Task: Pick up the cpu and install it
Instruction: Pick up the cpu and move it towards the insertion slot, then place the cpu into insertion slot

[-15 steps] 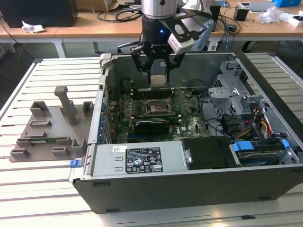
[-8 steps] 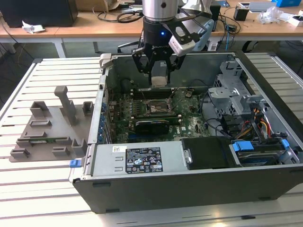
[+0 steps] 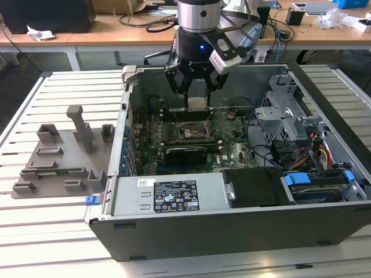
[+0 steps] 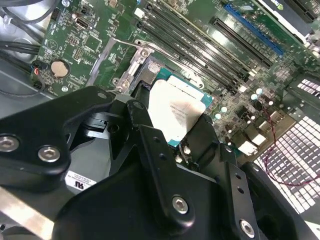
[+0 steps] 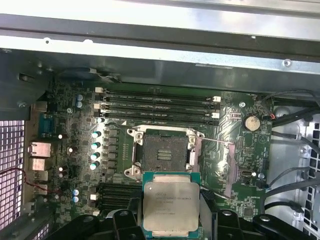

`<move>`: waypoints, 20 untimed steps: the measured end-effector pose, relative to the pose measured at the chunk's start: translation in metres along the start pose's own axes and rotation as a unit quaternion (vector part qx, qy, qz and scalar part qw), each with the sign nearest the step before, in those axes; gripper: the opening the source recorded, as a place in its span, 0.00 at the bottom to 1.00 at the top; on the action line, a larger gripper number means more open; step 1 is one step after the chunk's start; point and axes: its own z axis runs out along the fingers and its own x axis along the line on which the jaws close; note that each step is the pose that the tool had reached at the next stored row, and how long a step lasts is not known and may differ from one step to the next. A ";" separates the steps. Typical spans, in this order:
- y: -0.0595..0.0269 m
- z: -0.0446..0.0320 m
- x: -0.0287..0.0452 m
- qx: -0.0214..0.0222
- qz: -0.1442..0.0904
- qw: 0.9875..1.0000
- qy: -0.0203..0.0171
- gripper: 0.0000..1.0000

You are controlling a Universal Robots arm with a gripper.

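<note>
Grey holder block point(image 3: 64, 153) sits on the exterior view's left, outside the PC case point(image 3: 232, 229). Mid-case, the gripper point(image 3: 197, 99) is clamped on the cpu point(image 3: 197, 105), held just above the open socket point(image 3: 194, 132), not seated. In the first wrist view, RAM slots point(image 5: 160, 107) lie beyond the socket.

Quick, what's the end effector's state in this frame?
The end effector is closed, holding the cpu; the socket is empty.

White slatted table point(image 3: 52, 231), open computer case point(image 3: 232, 231) on it, grey holder block point(image 3: 64, 156) alongside
</note>
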 end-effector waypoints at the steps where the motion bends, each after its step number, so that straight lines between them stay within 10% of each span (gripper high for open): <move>1: 0.0001 0.0018 0.0000 0.000 0.000 1.000 0.000 0.55; 12: 0.0005 0.0091 0.0002 0.000 0.004 1.000 0.000 0.55; 15: 0.0005 0.0092 0.0003 0.005 0.081 0.997 0.002 0.55; 20: 0.0005 0.0093 0.0002 0.006 0.118 0.993 0.004 0.55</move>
